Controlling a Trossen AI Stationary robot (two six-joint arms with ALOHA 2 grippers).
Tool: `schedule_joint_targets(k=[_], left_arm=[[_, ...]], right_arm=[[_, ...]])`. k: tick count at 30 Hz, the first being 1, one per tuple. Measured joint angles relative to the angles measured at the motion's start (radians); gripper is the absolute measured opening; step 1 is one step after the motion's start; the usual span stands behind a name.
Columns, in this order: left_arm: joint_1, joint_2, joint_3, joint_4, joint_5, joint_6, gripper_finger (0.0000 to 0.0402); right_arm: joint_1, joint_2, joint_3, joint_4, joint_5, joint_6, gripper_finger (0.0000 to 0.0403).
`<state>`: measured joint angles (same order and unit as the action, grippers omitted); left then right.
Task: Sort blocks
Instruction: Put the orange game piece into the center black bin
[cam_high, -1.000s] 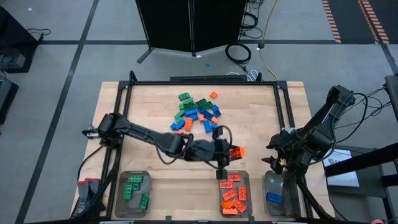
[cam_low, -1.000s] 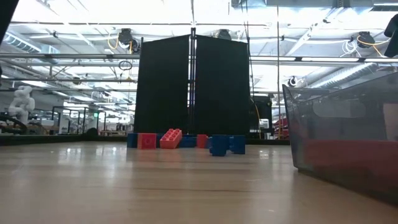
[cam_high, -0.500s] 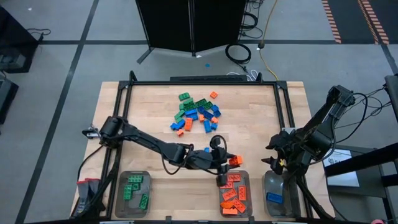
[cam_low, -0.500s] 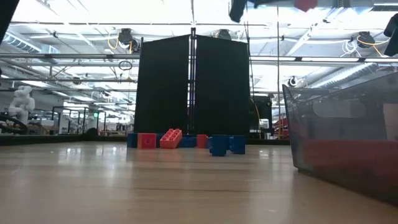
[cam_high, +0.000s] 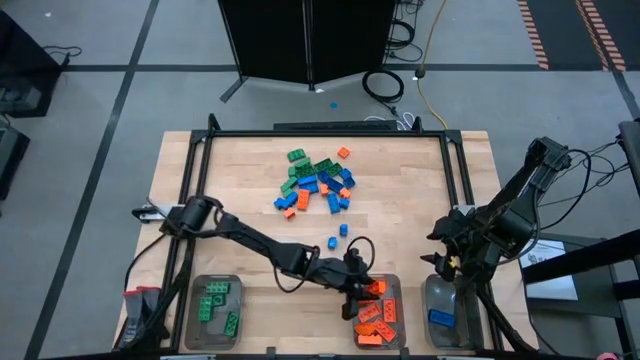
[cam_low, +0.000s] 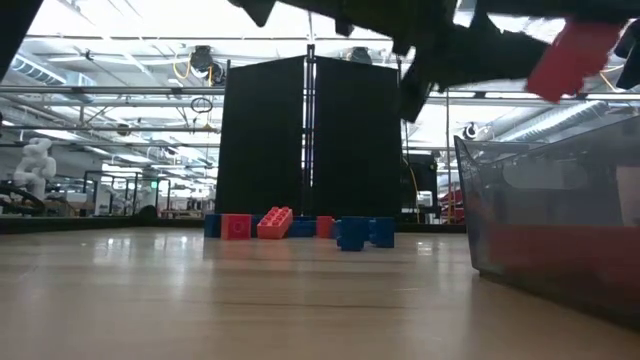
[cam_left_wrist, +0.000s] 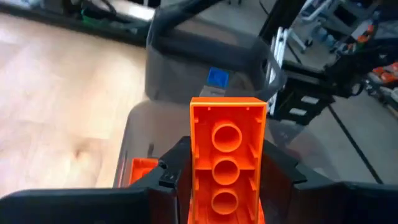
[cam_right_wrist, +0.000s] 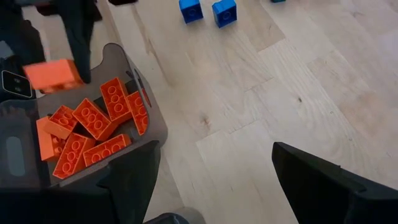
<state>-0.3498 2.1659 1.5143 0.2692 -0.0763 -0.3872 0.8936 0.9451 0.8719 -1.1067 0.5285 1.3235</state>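
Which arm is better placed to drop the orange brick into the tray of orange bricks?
The left. Its tool already holds the orange brick over the orange tray. The right tool waits open, empty, near the blue tray.

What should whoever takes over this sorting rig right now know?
Left gripper: shut on an orange block, hanging over the orange tray.
Right gripper: open, empty, waiting by the blue tray.
Done: green tray holds several greens, orange tray many oranges, blue tray one blue block.
Left: release this block, then sort the mixed pile at the table's far middle and two stray blue blocks.
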Motion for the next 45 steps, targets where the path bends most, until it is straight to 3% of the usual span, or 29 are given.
schedule_joint_targets(k=[9,19,27,45], left_arm=[[-0.003,0.008,0.002,-0.212,0.002,0.014,0.0119],[-0.014,0.010,0.012,-0.227,-0.031,0.061,0.0120],[-0.015,0.010,0.050,-0.223,-0.032,0.134,0.0157],[-0.015,0.010,0.058,-0.215,-0.024,0.131,0.0170]], right_arm=[[0.000,0.000,0.000,0.004,0.023,0.000,0.0304],[0.000,0.000,0.000,0.004,0.025,0.000,0.0304],[0.000,0.000,0.000,0.004,0.024,0.008,0.0304],[0.000,0.000,0.000,0.006,0.025,-0.008,0.0304]])
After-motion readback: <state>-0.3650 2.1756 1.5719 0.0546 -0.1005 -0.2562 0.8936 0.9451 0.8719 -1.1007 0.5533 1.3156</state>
